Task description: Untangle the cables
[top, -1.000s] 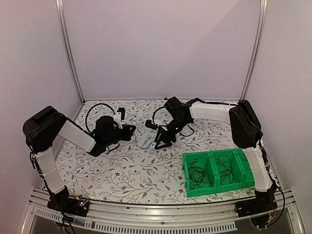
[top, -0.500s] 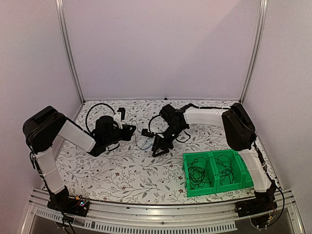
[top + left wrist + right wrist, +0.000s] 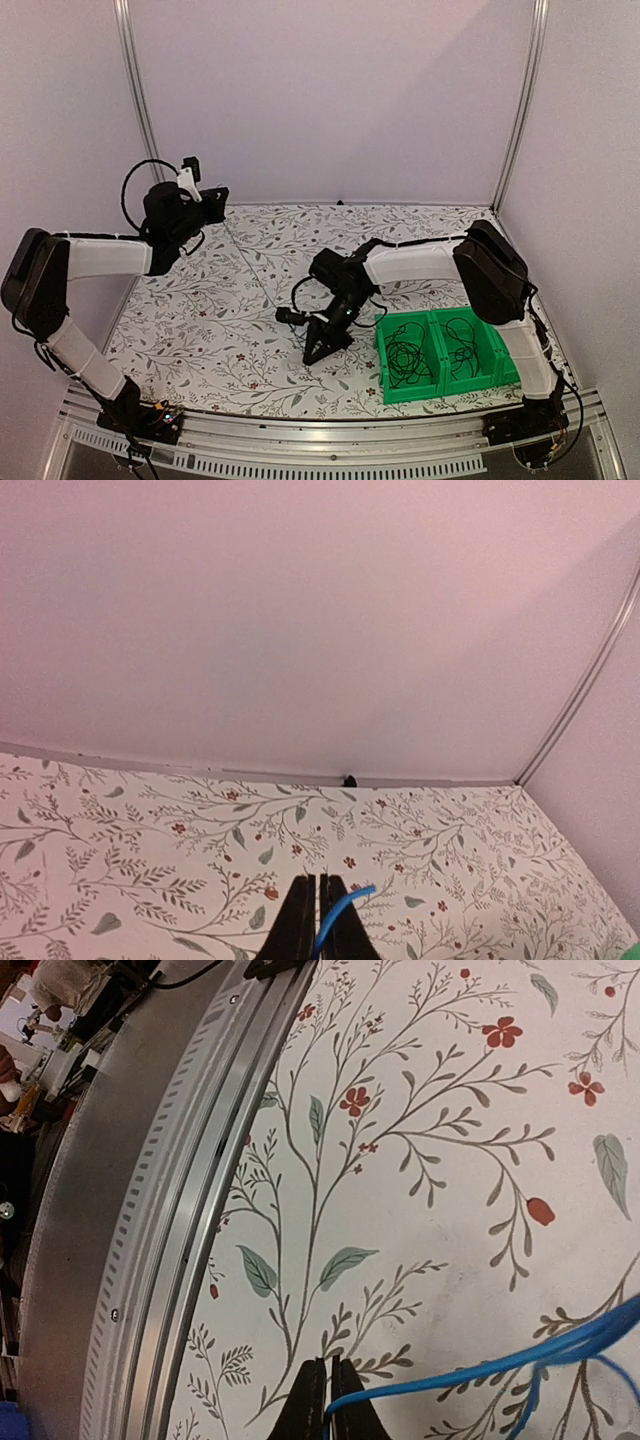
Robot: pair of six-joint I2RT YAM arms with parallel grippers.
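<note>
- Since a second ago: left gripper (image 3: pixel 215 193) has gone up and back-left, off the floral-print tabletop (image 3: pixel 200 330), and right gripper (image 3: pixel 318 345) has swung toward the near edge. They were close together mid-table, now well apart.
- Strung between them is the thin bright-blue cable (image 3: pixel 480 1372). Long axis is diagonal, from back-left and high to front-centre and low. In the top view it reads only as a faint thin line.
- Left gripper is clenched on the cable. A short free end curves out to the right of the fingertips in the left wrist view.
- Right gripper is clamped on the same cable, which runs off to the right over the tabletop. There are extra blue strands near that frame's right edge; can't tell if looped or knotted.
- Front right is the green plastic three-compartment bin (image 3: pixel 430 390). Left compartment holds loosely coiled black cables (image 3: pixel 405 362), and the middle one holds another black coil. Right compartment is partly hidden by the right arm, so contents can't be told.
</note>
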